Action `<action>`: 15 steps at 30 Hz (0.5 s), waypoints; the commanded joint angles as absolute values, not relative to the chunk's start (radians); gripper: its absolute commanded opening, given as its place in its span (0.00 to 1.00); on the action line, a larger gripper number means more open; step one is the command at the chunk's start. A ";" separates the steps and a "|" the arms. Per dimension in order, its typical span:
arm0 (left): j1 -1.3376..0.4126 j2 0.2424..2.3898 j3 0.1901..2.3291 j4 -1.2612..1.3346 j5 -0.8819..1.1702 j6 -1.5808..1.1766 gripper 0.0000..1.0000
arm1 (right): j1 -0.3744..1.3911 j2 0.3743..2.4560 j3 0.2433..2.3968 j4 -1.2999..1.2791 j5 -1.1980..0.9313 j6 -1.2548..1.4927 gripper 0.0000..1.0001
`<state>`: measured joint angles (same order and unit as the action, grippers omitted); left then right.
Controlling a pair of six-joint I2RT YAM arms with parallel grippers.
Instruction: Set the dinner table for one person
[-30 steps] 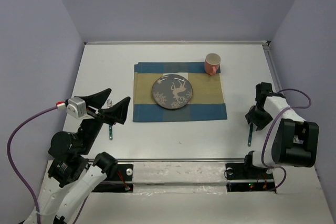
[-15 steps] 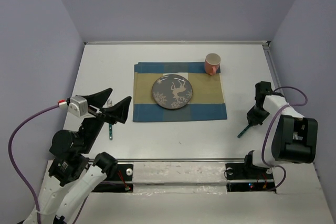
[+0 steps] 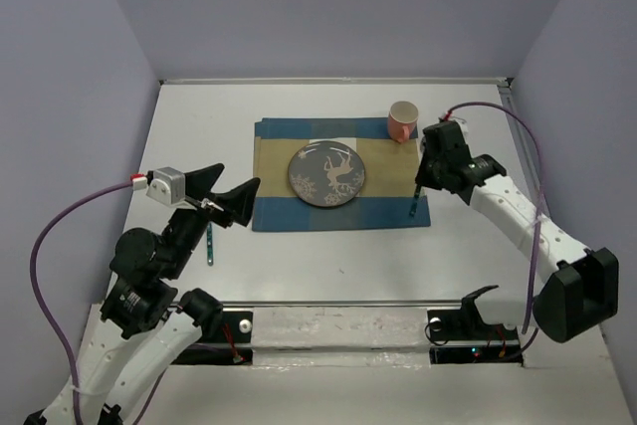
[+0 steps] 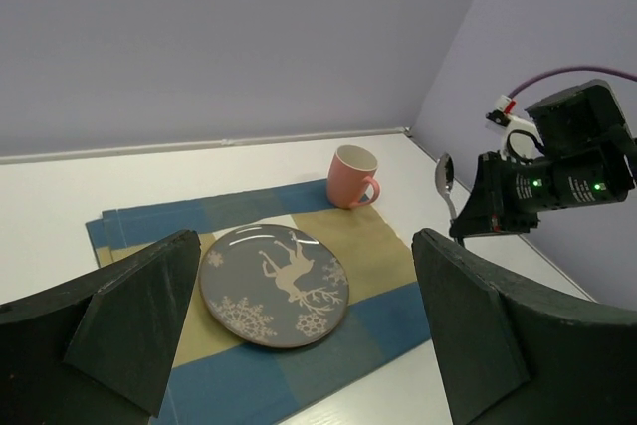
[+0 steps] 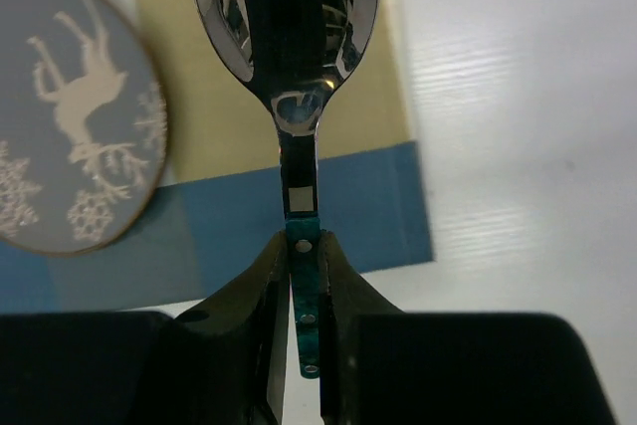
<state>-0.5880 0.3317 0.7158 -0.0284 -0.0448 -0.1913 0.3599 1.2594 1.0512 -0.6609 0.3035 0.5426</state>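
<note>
My right gripper (image 5: 304, 256) is shut on the teal handle of a spoon (image 5: 287, 37). It holds the spoon above the right edge of the checked mat (image 5: 368, 206), to the right of the plate. From above, the spoon (image 3: 413, 201) hangs under the right gripper (image 3: 426, 178), just below the pink mug (image 3: 402, 121). The grey deer plate (image 3: 327, 174) lies in the middle of the mat (image 3: 274, 211) on the white dinner table (image 3: 338, 256). My left gripper (image 3: 240, 175) hovers open near the mat's left edge, with nothing between its fingers. Under it, a teal-handled fork (image 3: 211, 241) lies on the table.
The mug (image 4: 351, 176) stands on the mat's far right corner, close to the held spoon (image 4: 444, 174). Purple walls close off the back and both sides. A metal rail runs along the table's near edge, by the arm bases.
The right gripper closed on the spoon at the table's right side, lifted it and carried it left to the mat's right edge. The left arm shifted slightly right.
</note>
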 commanded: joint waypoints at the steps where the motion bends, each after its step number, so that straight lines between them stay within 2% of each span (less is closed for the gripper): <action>1: -0.589 0.373 0.730 0.008 -0.081 -0.181 0.99 | 0.428 1.392 1.127 -0.483 0.244 0.477 0.00; 4: -0.587 0.400 0.721 0.008 -0.110 -0.183 0.99 | 0.446 1.509 1.199 -0.445 0.216 0.442 0.00; 15: -0.551 0.469 0.712 0.005 -0.172 -0.175 0.99 | 0.446 1.736 1.319 -0.388 0.186 0.379 0.00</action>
<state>-0.5694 0.4423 0.7132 -0.0292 -0.1341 -0.1909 0.4400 1.6913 1.2301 -0.4725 0.2070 0.4313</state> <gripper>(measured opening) 0.989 0.166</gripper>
